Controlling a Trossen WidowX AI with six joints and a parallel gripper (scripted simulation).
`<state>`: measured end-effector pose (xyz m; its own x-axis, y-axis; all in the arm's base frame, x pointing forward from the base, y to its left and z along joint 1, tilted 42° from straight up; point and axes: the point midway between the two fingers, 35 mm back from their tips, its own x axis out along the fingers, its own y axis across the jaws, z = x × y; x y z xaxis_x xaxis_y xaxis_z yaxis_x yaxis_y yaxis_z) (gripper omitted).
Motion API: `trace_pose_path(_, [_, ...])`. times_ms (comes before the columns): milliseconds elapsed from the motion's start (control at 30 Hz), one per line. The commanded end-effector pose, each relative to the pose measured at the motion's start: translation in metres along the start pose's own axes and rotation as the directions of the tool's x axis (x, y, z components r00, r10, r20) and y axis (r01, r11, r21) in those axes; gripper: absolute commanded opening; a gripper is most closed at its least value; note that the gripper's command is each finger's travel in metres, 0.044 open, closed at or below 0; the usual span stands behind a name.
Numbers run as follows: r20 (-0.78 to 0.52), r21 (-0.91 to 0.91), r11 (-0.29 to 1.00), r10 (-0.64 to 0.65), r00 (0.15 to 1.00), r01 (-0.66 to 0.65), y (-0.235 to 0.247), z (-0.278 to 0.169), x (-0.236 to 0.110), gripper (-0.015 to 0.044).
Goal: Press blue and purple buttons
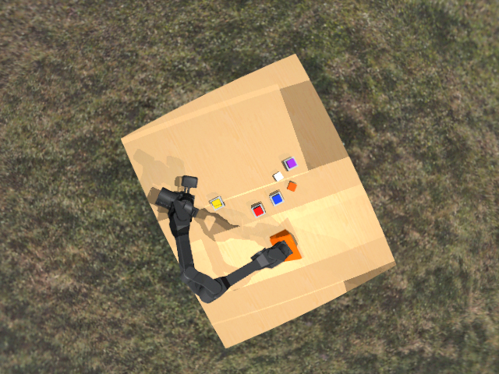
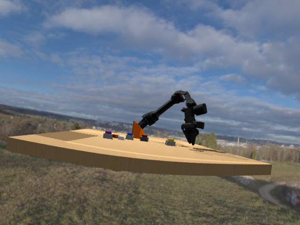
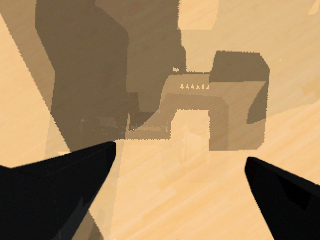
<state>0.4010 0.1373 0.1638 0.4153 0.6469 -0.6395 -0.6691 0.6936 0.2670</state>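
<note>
The blue button (image 1: 276, 198) (image 2: 130, 134) sits on a grey base between the red button and the orange block. The purple button (image 1: 290, 163) (image 2: 108, 132) sits on a grey base beyond the white block. Both caps stand up from their bases. My gripper (image 2: 192, 143) (image 3: 179, 155) is open and empty, pointing down above the table's left part in the top view, left of the yellow button and far from the blue and purple ones. Its fingertips are hidden in the top view. The wrist view shows only wood and the arm's shadow between and beyond the fingers.
The yellow button (image 1: 217, 202) (image 2: 170, 139) is the nearest to my gripper. The red button (image 1: 258, 210) (image 2: 144, 136) is beside the blue one. A white block (image 1: 277, 176) (image 2: 120, 137) and an orange block (image 1: 291, 186) (image 2: 116, 136) lie between blue and purple. The arm's orange base (image 1: 294, 251) (image 2: 137, 131) stands behind.
</note>
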Motion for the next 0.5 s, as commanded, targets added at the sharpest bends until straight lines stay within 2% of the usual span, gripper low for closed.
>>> trace_pose_path(0, [-0.096, 0.104, 0.991, -0.072, 0.993, 0.082, -0.052, -0.049, -0.019, 0.04])
trace_pose_path(233, [-0.256, 0.316, 0.93, -0.107, 0.961, 0.187, -0.113, -0.15, -0.068, 0.04])
trace_pose_path(467, [-0.344, 0.556, 0.803, -0.015, 0.939, 0.216, -0.122, -0.256, -0.127, 0.04])
